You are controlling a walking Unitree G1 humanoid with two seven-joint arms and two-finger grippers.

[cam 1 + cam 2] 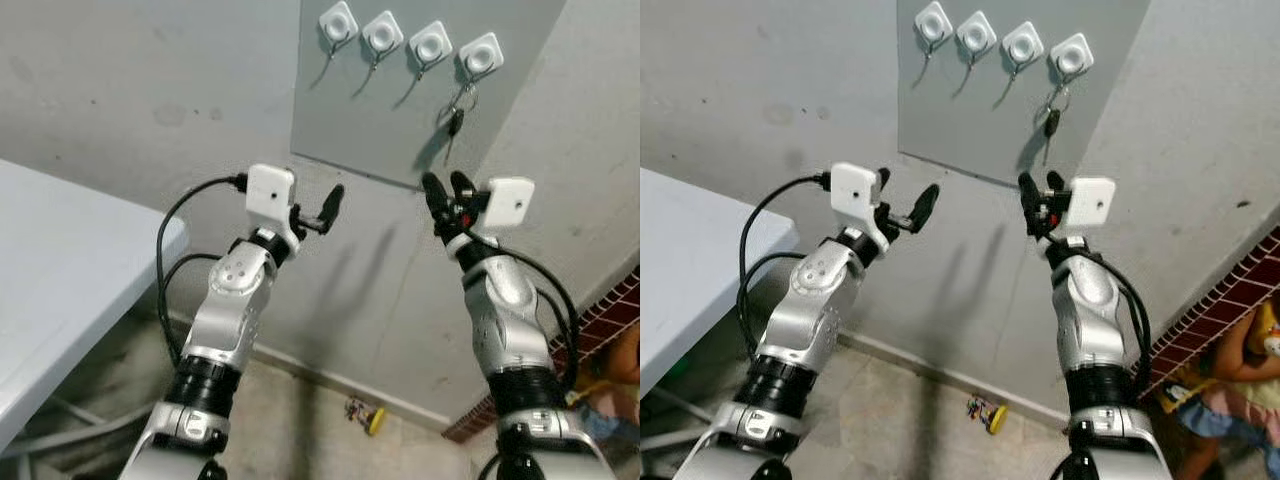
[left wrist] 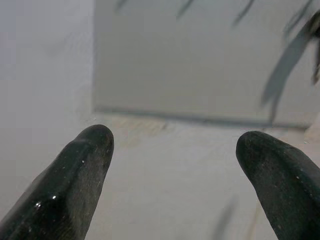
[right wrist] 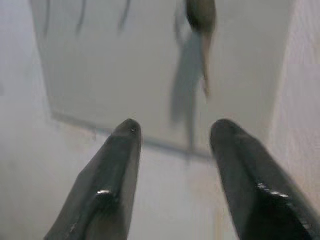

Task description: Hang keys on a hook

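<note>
While both claws gape empty, the dark-headed keys [image 1: 456, 118] dangle by a ring from the rightmost hook [image 1: 481, 55].

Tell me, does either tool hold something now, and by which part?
Nothing is held. The left tool and right tool are both open and empty; the keys hang on the rightmost hook.

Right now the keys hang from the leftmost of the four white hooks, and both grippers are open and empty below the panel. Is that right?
Not quite. The keys hang from the rightmost hook, not the leftmost, as the left eye view shows. The rest holds: the left gripper and right gripper are open and empty below the panel.
</note>
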